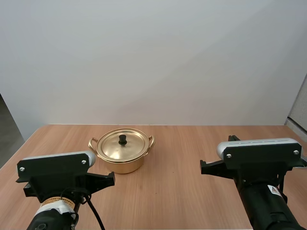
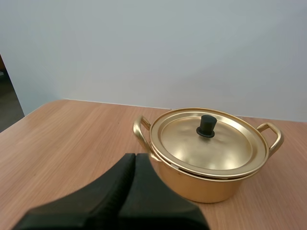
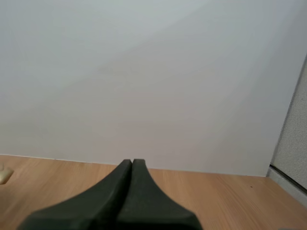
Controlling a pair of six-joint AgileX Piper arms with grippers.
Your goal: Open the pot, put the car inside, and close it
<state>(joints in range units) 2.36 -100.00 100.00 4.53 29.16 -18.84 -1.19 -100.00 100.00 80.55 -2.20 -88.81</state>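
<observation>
High view: one pot (image 1: 123,152), one lid (image 1: 122,144) seated, at eleven o'clock of the middle of the table (image 1: 192,143); opening and closing judged already done. Left wrist view: left gripper (image 2: 135,158) closed, empty; lifting the lid again would need it opened over the single knob (image 2: 206,125). Right wrist view: right gripper (image 3: 132,164) closed, empty.

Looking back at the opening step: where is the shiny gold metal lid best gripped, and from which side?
By the small black knob standing upright at the centre of the gold metal lid, coming straight down from above. The lid is a shallow dome seated flat on the round gold pot, its rim offering little to pinch; the knob looks narrow enough for opened jaws.
</observation>
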